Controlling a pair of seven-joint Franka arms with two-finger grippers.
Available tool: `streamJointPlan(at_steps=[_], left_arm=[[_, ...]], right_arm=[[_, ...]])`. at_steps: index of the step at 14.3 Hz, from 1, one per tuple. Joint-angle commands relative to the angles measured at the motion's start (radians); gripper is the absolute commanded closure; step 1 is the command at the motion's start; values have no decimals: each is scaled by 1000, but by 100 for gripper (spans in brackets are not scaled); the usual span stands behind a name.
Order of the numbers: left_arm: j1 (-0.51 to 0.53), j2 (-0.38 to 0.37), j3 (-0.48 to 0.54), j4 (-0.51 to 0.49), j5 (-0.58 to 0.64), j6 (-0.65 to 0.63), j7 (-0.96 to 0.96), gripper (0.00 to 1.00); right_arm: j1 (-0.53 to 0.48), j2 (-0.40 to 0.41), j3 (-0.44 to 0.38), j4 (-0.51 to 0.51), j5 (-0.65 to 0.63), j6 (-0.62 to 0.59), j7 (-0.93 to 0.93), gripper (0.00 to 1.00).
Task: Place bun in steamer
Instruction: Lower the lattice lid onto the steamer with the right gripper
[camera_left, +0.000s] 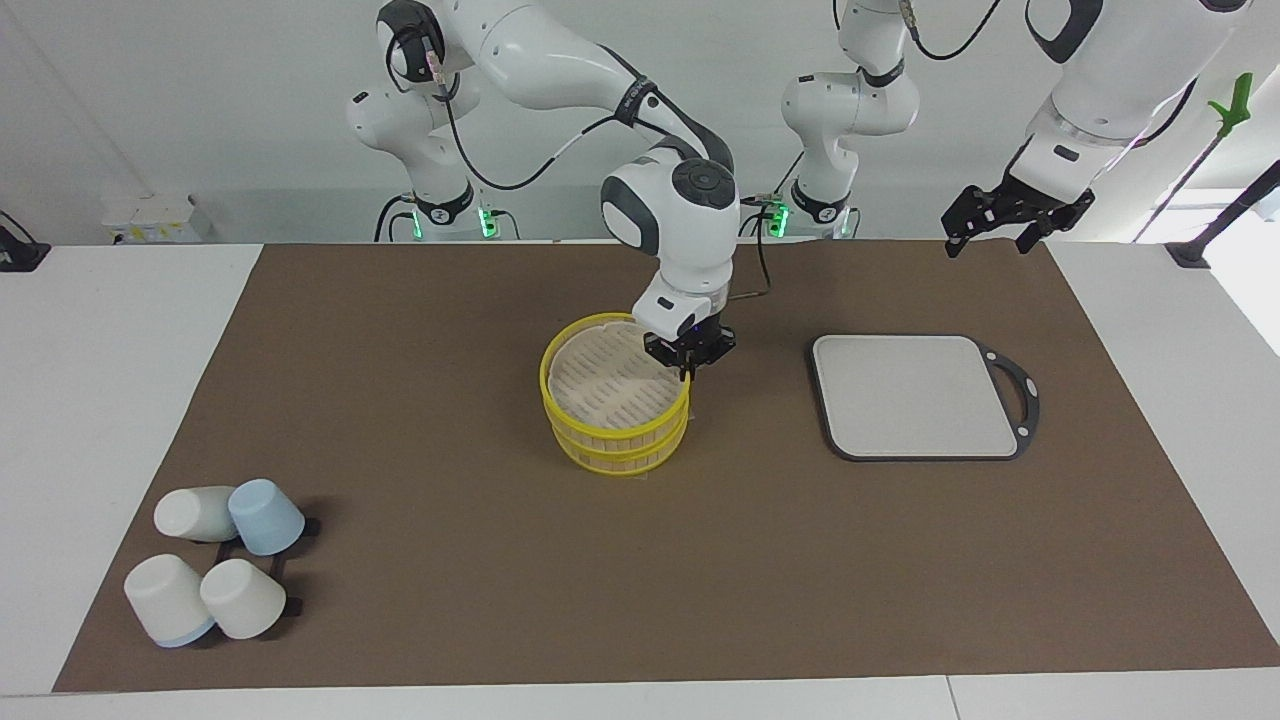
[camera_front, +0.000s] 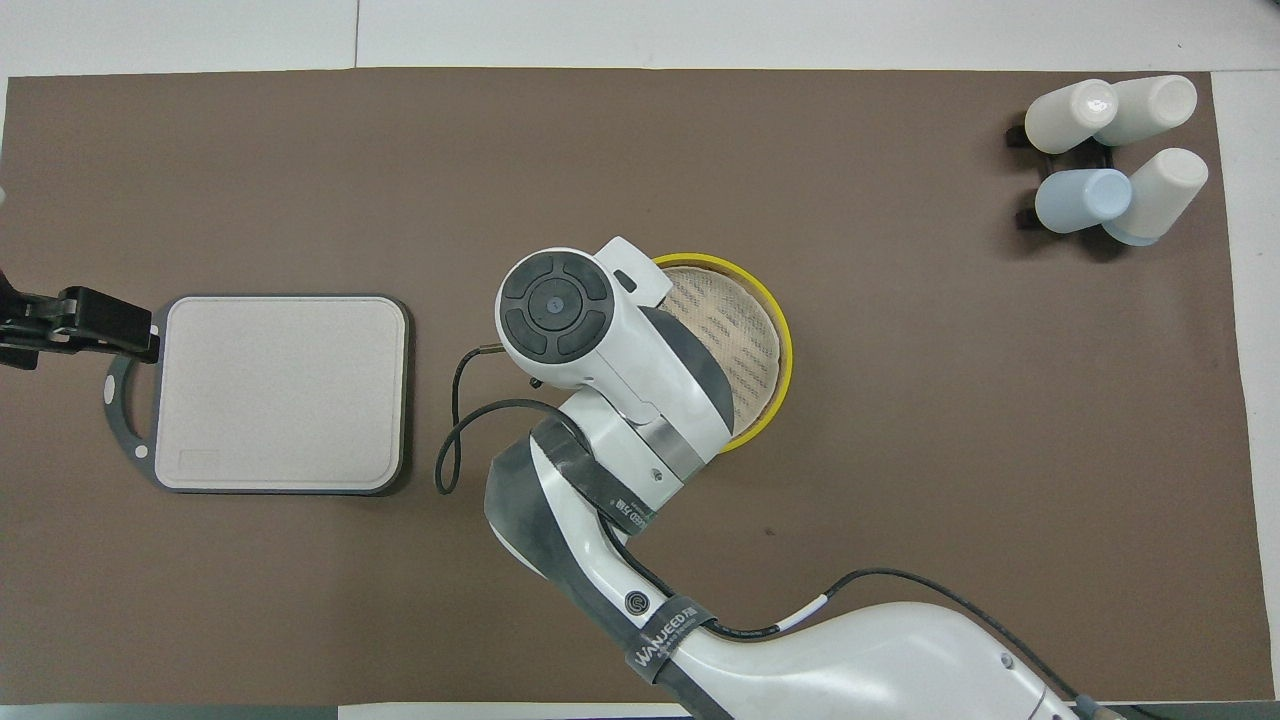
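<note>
The steamer is round, with bright yellow rims and a beige slatted top, and stands in two stacked tiers mid-table on the brown mat. It also shows in the overhead view, half covered by my right arm. My right gripper points down at the steamer's top rim, on the side toward the left arm's end of the table. In the overhead view the wrist hides it. No bun shows in either view. My left gripper is open and empty, and waits raised at the left arm's end of the mat, above the grey board.
A grey square board with a dark handle lies beside the steamer toward the left arm's end. Several upturned cups, white and pale blue, stand on a dark rack at the right arm's end, farther from the robots.
</note>
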Motion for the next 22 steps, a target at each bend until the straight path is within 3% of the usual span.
streamJointPlan(at_steps=[1, 5, 17, 18, 19, 22], left_arm=[[8, 15, -6, 28, -14, 20, 16, 0], [15, 4, -9, 10, -30, 108, 48, 0], [20, 1, -8, 4, -17, 105, 73, 0], [21, 1, -8, 4, -17, 106, 72, 0], [23, 1, -6, 4, -17, 107, 72, 0], [24, 1, -5, 2, -17, 108, 72, 0]], right_arm=[[2, -38, 1, -49, 3, 23, 9, 100], [5, -40, 1, -54, 5, 36, 11, 100], [17, -71, 1, -137, 5, 99, 9, 97], [16, -69, 1, -131, 3, 92, 9, 43], [14, -68, 1, -124, 3, 88, 8, 0], [0, -64, -5, -68, 3, 31, 2, 0]])
